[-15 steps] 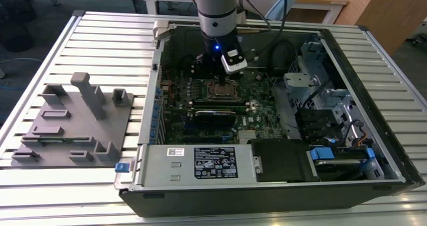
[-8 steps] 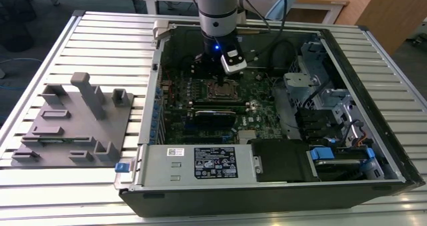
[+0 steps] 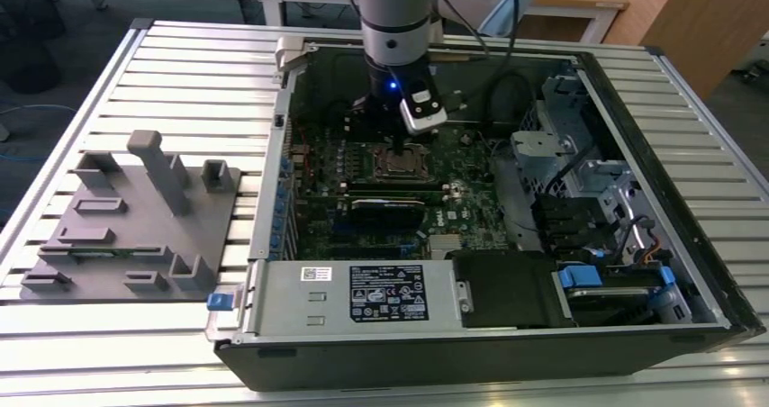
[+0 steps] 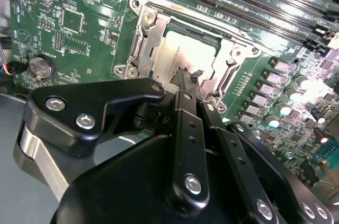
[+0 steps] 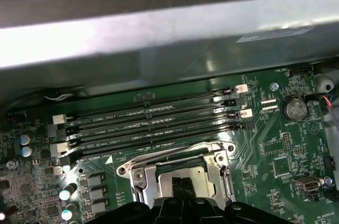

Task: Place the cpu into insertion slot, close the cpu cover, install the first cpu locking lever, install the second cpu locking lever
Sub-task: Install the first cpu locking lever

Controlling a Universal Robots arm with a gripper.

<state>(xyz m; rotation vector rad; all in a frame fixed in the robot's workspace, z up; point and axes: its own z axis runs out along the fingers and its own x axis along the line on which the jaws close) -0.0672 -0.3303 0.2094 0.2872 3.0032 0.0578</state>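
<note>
The open computer case [image 3: 709,272] lies on a slatted table. On its green board sits the insertion slot [image 3: 402,162], a square socket with a silver rim [image 4: 159,2]. The cpu [image 4: 183,52] lies in it, dull silver top up. The cpu cover [image 4: 148,49] rests flat over it as a silver frame around that top. My gripper [image 4: 185,75] hangs straight over the socket, its black fingers pressed together and their tips at the cpu's top. In the first wrist view the gripper [image 5: 180,186] meets the cpu [image 5: 168,181] inside the cover [image 5: 217,168]. Thin levers run along the socket's sides; their latching I cannot tell.
Long black memory slots [image 5: 153,123] run beside the socket, with a coin battery [image 5: 293,108] and capacitors [image 4: 275,123] close by. The case wall [image 5: 159,38] rises behind them. A power supply [image 3: 360,290] and a drive cage [image 3: 565,146] crowd the case. A grey fixture tray [image 3: 132,218] lies at the exterior view's left.
</note>
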